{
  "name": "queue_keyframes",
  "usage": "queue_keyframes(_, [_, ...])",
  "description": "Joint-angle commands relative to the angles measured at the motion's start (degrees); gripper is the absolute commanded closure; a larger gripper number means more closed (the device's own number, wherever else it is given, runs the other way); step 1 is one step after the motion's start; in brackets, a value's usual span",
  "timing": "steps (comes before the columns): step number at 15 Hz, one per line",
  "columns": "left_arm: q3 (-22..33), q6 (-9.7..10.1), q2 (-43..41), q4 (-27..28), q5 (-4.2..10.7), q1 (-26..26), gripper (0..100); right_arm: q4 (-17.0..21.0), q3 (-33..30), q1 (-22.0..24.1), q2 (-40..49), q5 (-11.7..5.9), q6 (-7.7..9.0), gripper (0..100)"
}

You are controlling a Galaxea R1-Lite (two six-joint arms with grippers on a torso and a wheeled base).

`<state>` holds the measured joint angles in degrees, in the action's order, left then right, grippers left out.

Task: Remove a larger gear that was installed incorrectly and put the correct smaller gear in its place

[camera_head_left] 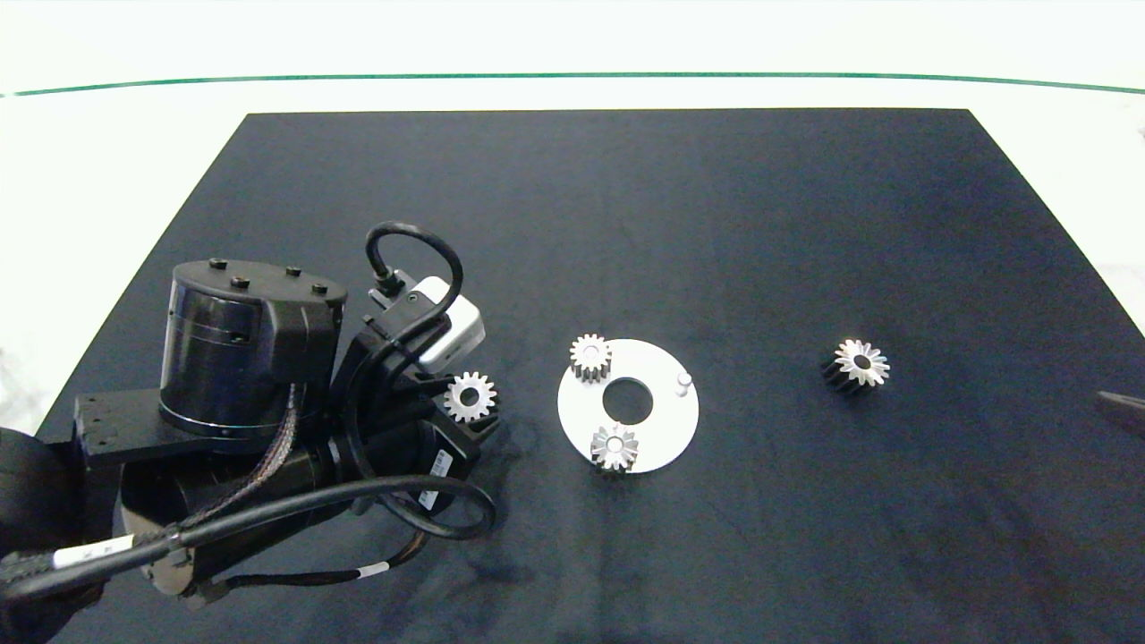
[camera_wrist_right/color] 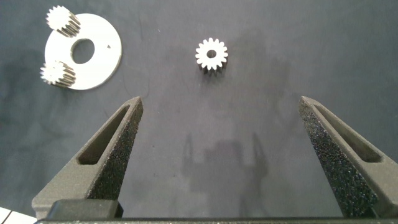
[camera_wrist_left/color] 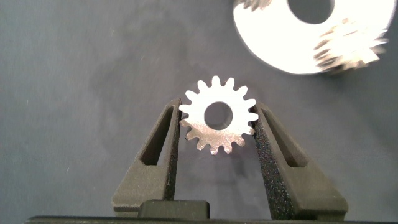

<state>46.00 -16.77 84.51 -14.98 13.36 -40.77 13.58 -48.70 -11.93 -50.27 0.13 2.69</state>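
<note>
Head view shows the left claw low over the dark counter, just left of the white round plate. Its two fingers press against opposite sides of the smaller gear, which is held between them above the counter. On the plate stand two small gears, one at the far rim and one at the near rim, with a bare peg on its right side. The larger gear lies on the counter well to the right of the plate. The right claw hangs wide open and holds nothing, with the larger gear ahead of it.
</note>
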Motion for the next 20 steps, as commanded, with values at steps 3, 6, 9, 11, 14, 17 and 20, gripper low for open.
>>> queue_keyframes(3, [4.01,-0.28,2.07,1.53,1.58,-4.76,84,0.22,0.27,0.51,4.13,-0.49,-0.32,0])
queue_keyframes(6, [7.18,-0.98,5.76,1.53,1.67,-6.43,84,1.27,0.54,0.68,6.33,-1.89,-0.32,0])
queue_keyframes(9, [12.45,-1.07,10.15,1.53,1.67,-9.24,84,1.98,0.45,1.04,7.65,-2.51,-0.41,0])
queue_keyframes(11, [15.09,-1.07,12.53,1.53,1.84,-11.71,84,2.15,0.63,2.97,8.09,-2.86,-1.9,0])
queue_keyframes(14, [17.99,-1.07,15.87,1.53,2.64,-13.73,84,3.91,1.06,4.46,9.76,-3.03,-2.17,0])
queue_keyframes(17, [21.42,-1.07,19.65,1.71,3.25,-15.22,84,4.61,1.24,5.52,10.64,-3.21,-2.78,0])
queue_keyframes(20, [25.11,-1.07,23.25,4.35,3.87,-16.72,84,4.61,1.94,6.31,10.64,-3.21,-4.1,0])
